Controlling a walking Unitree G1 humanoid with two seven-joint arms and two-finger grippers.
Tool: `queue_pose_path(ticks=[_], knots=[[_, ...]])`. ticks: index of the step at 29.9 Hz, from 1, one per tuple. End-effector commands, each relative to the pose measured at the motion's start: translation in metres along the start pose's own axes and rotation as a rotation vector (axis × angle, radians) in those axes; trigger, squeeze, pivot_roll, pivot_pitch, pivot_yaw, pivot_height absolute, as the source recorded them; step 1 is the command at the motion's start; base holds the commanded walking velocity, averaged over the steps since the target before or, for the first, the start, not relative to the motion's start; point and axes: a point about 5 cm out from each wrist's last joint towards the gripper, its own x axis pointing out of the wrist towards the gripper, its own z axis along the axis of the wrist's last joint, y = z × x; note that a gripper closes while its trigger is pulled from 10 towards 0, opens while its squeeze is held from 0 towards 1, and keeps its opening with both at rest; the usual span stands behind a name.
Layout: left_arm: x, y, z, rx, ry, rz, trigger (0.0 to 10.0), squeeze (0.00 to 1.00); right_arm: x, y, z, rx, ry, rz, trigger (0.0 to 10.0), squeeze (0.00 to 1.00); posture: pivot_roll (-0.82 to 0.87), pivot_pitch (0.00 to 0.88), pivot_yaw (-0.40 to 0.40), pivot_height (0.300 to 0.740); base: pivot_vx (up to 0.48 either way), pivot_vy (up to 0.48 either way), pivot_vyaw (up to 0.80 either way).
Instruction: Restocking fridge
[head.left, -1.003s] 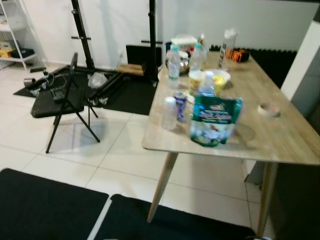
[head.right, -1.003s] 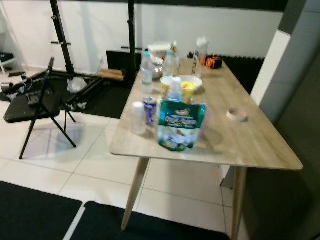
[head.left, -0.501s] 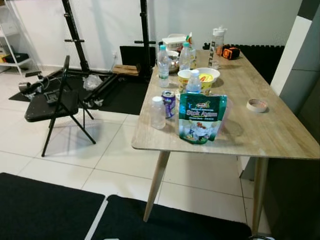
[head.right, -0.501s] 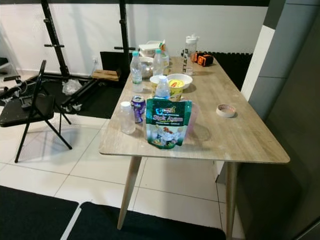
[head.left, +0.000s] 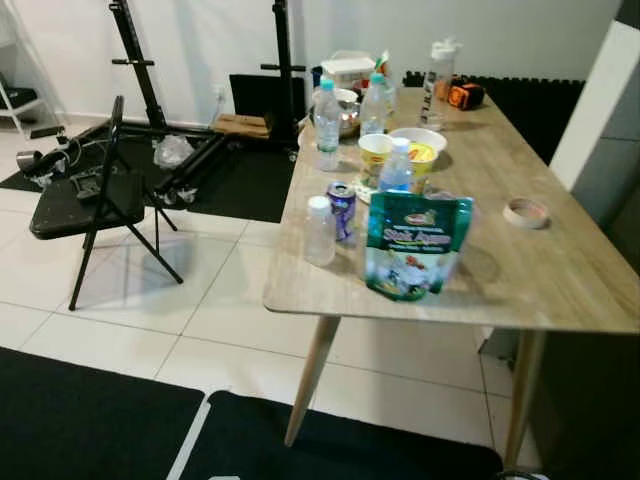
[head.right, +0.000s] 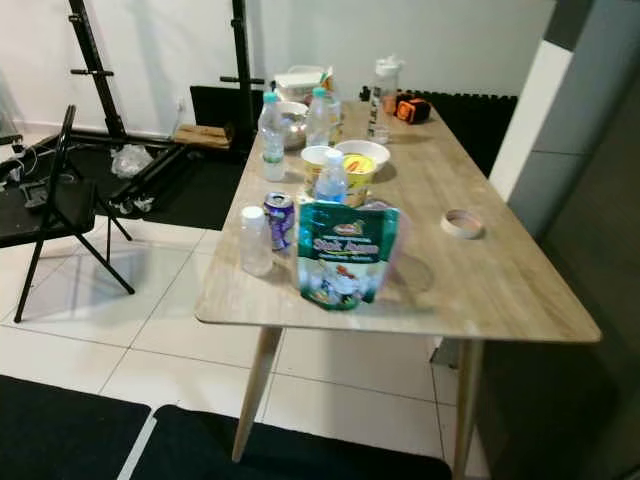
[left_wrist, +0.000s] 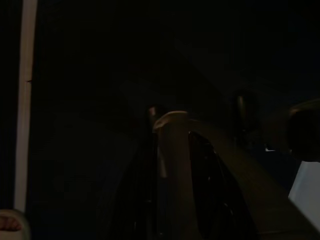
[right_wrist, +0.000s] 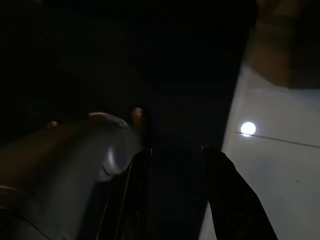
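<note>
A wooden surface (head.right: 480, 290) is seen from the head views, carrying the goods to be restocked. A green pouch (head.right: 345, 257) stands upright near the front edge, about midway along it. Just beside it, toward the left edge, a soda can (head.right: 279, 220) and a small clear bottle (head.right: 255, 241) stand close together. Behind the pouch, a capped water bottle (head.right: 331, 180), a paper cup (head.right: 317, 163) and a bowl (head.right: 363, 161) are clustered; two taller bottles (head.right: 270, 136) are set further back along the left edge. A tape roll (head.right: 463, 223) lies apart, toward the right edge. A folding chair (head.left: 85, 200) stands on the tiled floor to the left.

Both arms hang idle in shade. In the right wrist view the right end effector (right_wrist: 175, 165) is made out with its fingers parted and nothing between them. The left end effector (left_wrist: 172, 165) is too dark for its state to be told.

The pouch is judged light and soft (likely to buckle if pinched at the middle), so a hold near its stiffer top seam is advised. The can is rigid but smooth and may slip; it is best taken around its middle. The thin bottles may dent, and a grip at the neck is suggested.
</note>
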Motion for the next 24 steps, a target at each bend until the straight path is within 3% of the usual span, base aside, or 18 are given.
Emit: queue_pose_path(ticks=[1, 8, 15, 24], knots=[[-0.0008, 0.0004, -0.0042, 0.002, 0.016, -0.003, 10.0, 0.00, -0.0012, -0.0014, -0.0054, 0.009, 0.016, -0.007, 10.0, 0.00, -0.08, 0.021, -0.001, 0.740, 0.300, 0.000, 0.00], [-0.0007, 0.0002, -0.0040, 0.004, 0.015, -0.002, 10.0, 0.00, -0.0008, -0.0005, -0.0047, 0.008, 0.014, -0.006, 10.0, 0.00, -0.08, 0.020, -0.002, 0.740, 0.266, 0.000, 0.00], [-0.0008, 0.0004, -0.0028, -0.027, 0.002, -0.012, 10.0, 0.00, -0.0009, -0.0003, -0.0055, 0.008, 0.017, -0.007, 10.0, 0.00, -0.08, 0.021, -0.001, 0.740, 0.000, 0.000, 0.00], [-0.0009, -0.0011, -0.0049, -0.001, 0.016, -0.027, 10.0, 0.00, -0.0008, 0.0004, -0.0057, 0.013, 0.016, -0.004, 10.0, 0.00, -0.08, 0.022, -0.002, 0.740, 0.000, -0.398, 0.00]])
